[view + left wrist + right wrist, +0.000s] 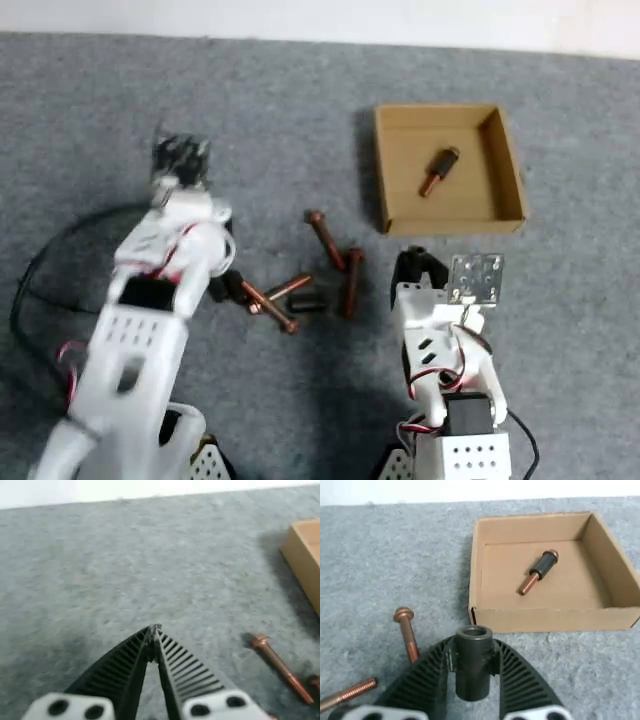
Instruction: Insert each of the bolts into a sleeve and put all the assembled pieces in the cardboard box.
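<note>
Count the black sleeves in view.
3. A boxed sleeve sits on a bolt in the cardboard box; a held sleeve is in the right end effector; a loose sleeve lies on the carpet among bare bolts. The left arm may hide more.

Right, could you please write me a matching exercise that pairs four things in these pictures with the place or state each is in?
Things
1. black cylindrical sleeve nearest the box
2. copper bolt wearing a black sleeve
3. left gripper
4. bare copper bolt

Places or states
A. lying on the grey carpet
B. shut on nothing
C. lying inside the open cardboard box
D. clamped in the right gripper

Pairs: 1-D, 2-C, 3-B, 4-A.
</note>
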Available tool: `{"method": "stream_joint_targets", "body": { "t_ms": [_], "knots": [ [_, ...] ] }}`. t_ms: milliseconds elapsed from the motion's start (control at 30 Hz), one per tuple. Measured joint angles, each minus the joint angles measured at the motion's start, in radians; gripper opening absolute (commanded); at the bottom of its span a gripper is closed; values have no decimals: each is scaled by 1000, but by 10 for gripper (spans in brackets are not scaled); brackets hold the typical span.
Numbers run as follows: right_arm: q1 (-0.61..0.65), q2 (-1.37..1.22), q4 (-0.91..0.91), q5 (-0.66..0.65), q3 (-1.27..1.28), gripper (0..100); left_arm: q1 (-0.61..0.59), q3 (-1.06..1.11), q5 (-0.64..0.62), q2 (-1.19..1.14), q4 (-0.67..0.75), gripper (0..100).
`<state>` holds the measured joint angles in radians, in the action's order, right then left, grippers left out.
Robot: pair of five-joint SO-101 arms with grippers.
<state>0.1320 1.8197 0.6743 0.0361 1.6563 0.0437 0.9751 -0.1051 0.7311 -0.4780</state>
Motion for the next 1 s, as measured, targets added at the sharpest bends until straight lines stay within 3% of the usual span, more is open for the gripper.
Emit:
{"method": "stream_joint_targets", "body": {
  "t_ms": [233,433,600,700,1000],
  "knots": [
    [0,0,0,0,0,4,153,-239,-11,-371,0,8],
    [0,0,0,-3,0,4,235,-377,-141,-559,0,17],
    [0,0,0,-3,0,4,233,-471,-215,-707,-11,149],
    [0,0,0,-3,0,4,239,-517,-259,-767,-60,168],
    [0,0,0,-3,0,4,423,-646,-459,-781,-253,168]
  ]
}}
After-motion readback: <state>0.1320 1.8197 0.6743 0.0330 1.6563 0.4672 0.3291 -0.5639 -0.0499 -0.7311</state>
